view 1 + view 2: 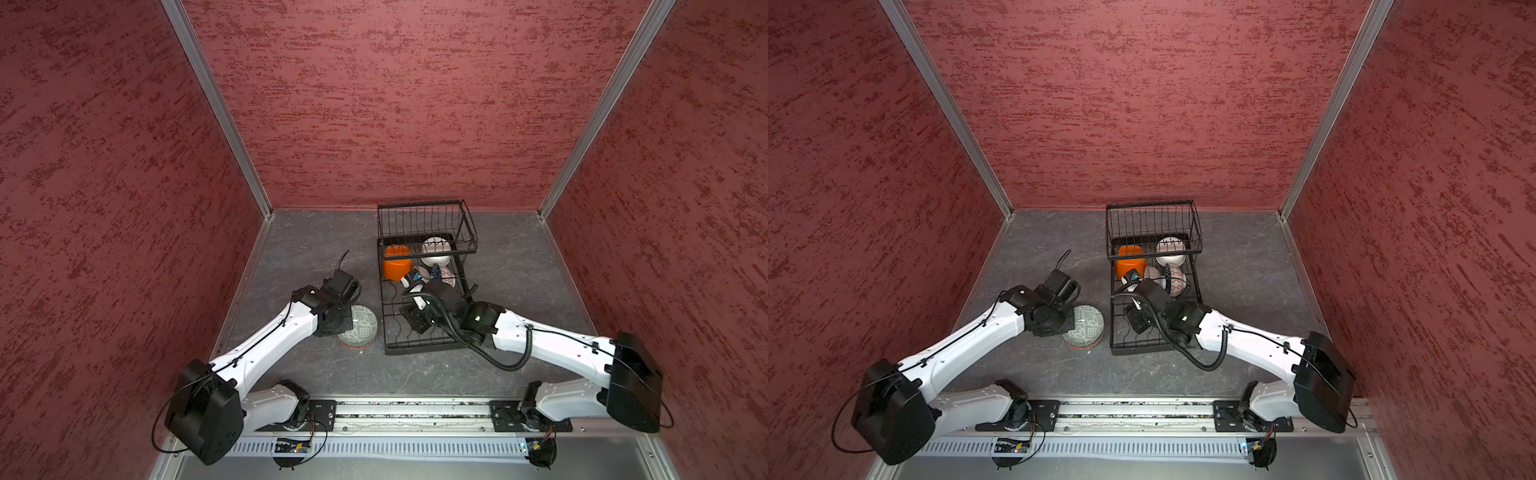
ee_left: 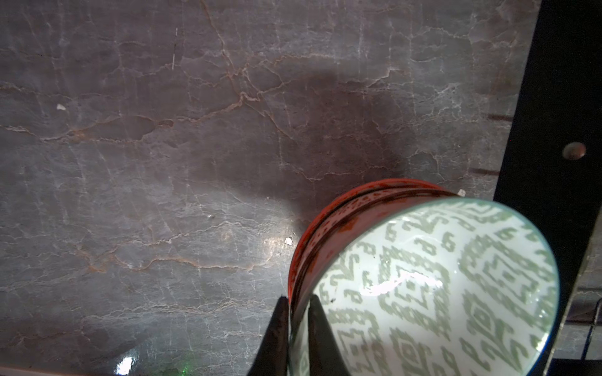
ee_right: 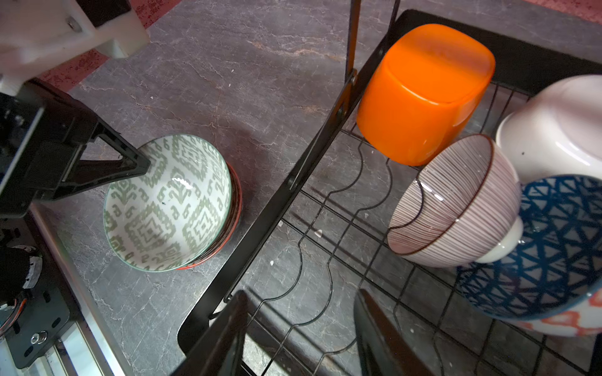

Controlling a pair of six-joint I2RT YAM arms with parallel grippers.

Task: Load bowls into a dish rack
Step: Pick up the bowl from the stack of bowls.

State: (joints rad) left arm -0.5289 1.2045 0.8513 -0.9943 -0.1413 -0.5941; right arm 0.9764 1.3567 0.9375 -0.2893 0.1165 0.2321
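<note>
Rim of green-patterned bowl (image 2: 439,293) pinched by left gripper (image 2: 298,301), stack (image 2: 312,228) beneath mostly hidden; right gripper (image 3: 300,293) spread.

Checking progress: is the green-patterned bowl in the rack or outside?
Outside. The green-patterned bowl sits in a red bowl on the table beside the rack; the left gripper grips its rim.

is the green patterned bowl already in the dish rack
No, the green patterned bowl sits on the table, outside the dish rack and beside its side rail.

No legible text, labels or numbers anywhere, circuit board (image 1: 292,447) print seemingly too small
</note>
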